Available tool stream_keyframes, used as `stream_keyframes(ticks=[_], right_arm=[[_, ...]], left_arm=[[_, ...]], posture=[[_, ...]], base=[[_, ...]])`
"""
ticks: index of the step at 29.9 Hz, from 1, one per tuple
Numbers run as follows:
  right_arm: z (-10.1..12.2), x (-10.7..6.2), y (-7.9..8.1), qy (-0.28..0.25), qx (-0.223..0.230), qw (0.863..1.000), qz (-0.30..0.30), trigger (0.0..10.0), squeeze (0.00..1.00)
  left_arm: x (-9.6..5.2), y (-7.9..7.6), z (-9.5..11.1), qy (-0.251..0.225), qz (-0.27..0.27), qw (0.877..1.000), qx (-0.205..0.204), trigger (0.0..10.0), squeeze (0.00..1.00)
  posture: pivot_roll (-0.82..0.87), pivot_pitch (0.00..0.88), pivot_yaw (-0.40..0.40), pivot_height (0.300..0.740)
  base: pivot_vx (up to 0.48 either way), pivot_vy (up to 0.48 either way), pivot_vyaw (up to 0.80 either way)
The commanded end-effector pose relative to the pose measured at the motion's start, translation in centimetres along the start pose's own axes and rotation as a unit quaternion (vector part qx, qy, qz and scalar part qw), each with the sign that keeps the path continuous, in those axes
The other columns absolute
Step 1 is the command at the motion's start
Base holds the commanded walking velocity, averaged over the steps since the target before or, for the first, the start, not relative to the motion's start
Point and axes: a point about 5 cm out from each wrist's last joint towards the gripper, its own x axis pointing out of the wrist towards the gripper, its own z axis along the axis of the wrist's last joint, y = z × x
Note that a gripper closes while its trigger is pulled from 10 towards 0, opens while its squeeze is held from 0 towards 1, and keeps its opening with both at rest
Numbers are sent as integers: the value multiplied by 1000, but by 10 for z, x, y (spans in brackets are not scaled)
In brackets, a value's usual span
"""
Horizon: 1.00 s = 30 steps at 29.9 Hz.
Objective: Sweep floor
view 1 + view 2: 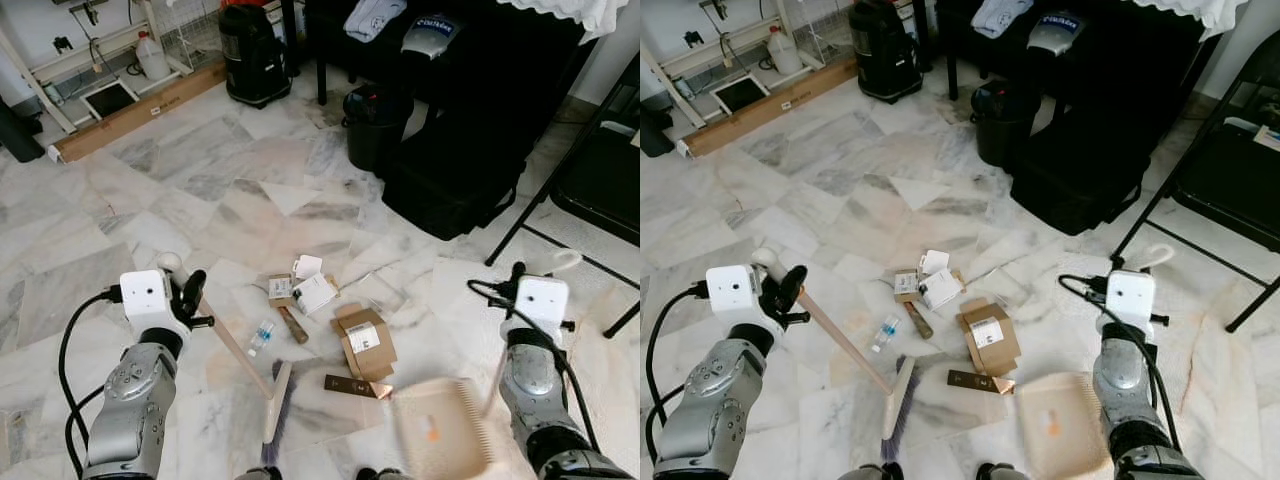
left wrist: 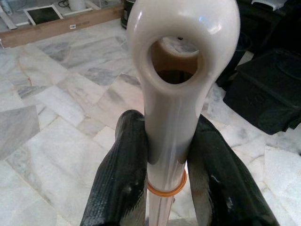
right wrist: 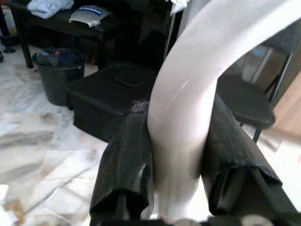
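Even, bright daylight lit the marble floor (image 1: 200, 170), with soft shadows. The dustpan (image 1: 440, 430) was motion-blurred. In the wrist views, near handles showed glare and backgrounds were soft.

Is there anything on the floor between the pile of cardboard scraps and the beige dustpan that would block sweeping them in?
Nothing visible blocks it. The cardboard scraps lie just ahead of the beige dustpan, with bare marble floor between. The wooden-handled broom in the left gripper rests beside the pile; the right gripper holds the dustpan's handle.
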Motion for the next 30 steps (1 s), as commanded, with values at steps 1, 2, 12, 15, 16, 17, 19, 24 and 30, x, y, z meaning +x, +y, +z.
stream_keyframes(ticks=[1, 2, 12, 15, 16, 17, 19, 24, 30], right_arm=[[9, 6, -3, -22, 17, 1000, -8, 10000, 0], [11, 7, -3, -25, 20, 999, -8, 10000, 0], [16, 10, 2, -46, -31, 998, 26, 10000, 0], [16, 8, 5, -49, -41, 997, 34, 10000, 0], [14, 5, 7, -49, -43, 997, 39, 10000, 0], [13, 4, 8, -48, -45, 997, 41, 10000, 0], [10, 2, 8, -46, -48, 997, 42, 10000, 0], [7, -1, 8, -43, -51, 997, 37, 10000, 0], [5, -2, 7, -23, 11, 1000, 10, 10000, 0]], left_arm=[[-4, 4, 0, 1, 7, 1000, -7, 10000, 0], [-4, 4, 0, 0, 7, 1000, -7, 10000, 0], [-4, 2, 3, -5, 4, 1000, -11, 10000, 0], [-4, 1, 2, -2, 1, 1000, -12, 10000, 0], [-5, 0, 1, -1, -1, 1000, -13, 10000, 0], [-5, 0, 1, -1, -2, 1000, -15, 10000, 0], [-5, 0, 2, -2, -3, 1000, -18, 10000, 0], [-3, -3, 3, -4, -7, 999, -34, 10000, 0], [-4, -4, 3, 1, -5, 998, -61, 10000, 0]], posture=[[78, 190, 50, 740], [78, 190, 50, 740], [83, 190, 50, 740], [85, 192, 50, 740], [87, 192, 51, 740], [91, 194, 52, 740], [95, 195, 52, 740], [103, 196, 54, 740], [104, 203, 56, 740]], base=[[0, 0, 0], [0, 0, 0], [0, 0, 0], [0, 0, 0], [0, 0, 0], [0, 0, 0], [0, 0, 0], [0, 0, 0], [0, 0, 0]])
